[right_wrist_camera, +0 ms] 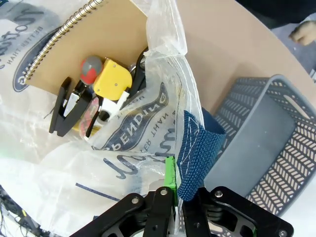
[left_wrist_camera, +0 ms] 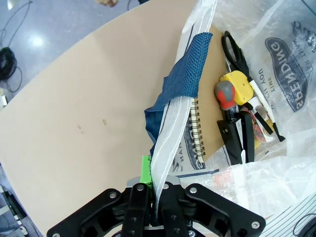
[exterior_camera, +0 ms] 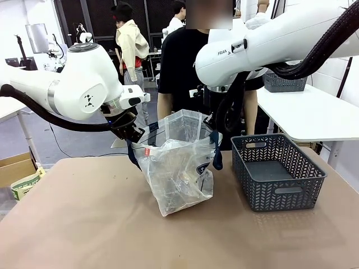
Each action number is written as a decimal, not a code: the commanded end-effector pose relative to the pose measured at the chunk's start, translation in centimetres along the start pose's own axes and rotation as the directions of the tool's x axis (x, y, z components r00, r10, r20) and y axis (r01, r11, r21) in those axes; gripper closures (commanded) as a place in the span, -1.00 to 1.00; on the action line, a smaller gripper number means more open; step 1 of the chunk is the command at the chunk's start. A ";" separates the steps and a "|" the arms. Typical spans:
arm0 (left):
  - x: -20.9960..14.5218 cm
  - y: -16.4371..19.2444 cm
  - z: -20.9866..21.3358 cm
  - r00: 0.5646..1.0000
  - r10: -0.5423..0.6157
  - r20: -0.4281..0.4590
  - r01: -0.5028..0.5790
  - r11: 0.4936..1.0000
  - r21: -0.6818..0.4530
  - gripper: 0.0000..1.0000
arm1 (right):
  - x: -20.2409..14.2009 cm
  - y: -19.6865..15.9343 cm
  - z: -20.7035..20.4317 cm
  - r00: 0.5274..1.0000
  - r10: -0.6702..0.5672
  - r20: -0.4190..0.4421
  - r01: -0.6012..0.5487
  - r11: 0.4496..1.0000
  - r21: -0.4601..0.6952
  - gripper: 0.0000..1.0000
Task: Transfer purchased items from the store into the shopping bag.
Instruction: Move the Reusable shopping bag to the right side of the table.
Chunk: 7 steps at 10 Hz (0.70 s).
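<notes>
White arms (exterior_camera: 84, 84), black ribbed cables (exterior_camera: 322, 47) (left gripper (left_wrist_camera: 157, 177) black, green-padded).

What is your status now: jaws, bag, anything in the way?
Left jaws shut on shopping bag edge, right jaws on its other side. Purchased items inside bag. Grey basket beside it, apart; nothing blocking.

One crinkly translucent plastic bag (exterior_camera: 175, 174), one dark grey lattice basket (exterior_camera: 280, 197), one brown spiral-bound notebook (left_wrist_camera: 211, 111), one pair of black scissors (left_wrist_camera: 241, 61).

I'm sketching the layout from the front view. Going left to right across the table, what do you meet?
left gripper, pinching the bag's edge → shopping bag → dark grey basket
</notes>
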State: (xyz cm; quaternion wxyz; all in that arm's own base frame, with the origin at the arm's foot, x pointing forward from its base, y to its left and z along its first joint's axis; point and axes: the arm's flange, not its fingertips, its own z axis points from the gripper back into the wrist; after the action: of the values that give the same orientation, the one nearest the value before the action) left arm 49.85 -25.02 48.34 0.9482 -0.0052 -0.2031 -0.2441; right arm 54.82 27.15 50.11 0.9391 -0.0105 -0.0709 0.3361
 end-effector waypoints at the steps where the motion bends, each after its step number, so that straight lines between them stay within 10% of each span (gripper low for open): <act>1: 0.0 0.1 0.2 1.000 -0.003 0.005 0.003 1.000 0.005 1.00 | 0.0 -0.1 0.0 1.000 -0.003 0.000 0.003 1.000 -0.001 1.00; 7: 0.0 0.1 0.2 1.000 -0.003 0.005 0.003 1.000 0.005 1.00 | 0.0 -0.1 0.0 1.000 -0.003 0.000 0.003 1.000 -0.001 1.00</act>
State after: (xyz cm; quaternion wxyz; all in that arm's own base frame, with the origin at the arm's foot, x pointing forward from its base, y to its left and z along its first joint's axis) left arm 49.85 -25.01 48.34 0.9482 -0.0052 -0.2031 -0.2441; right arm 54.82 27.15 50.11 0.9391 -0.0105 -0.0709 0.3361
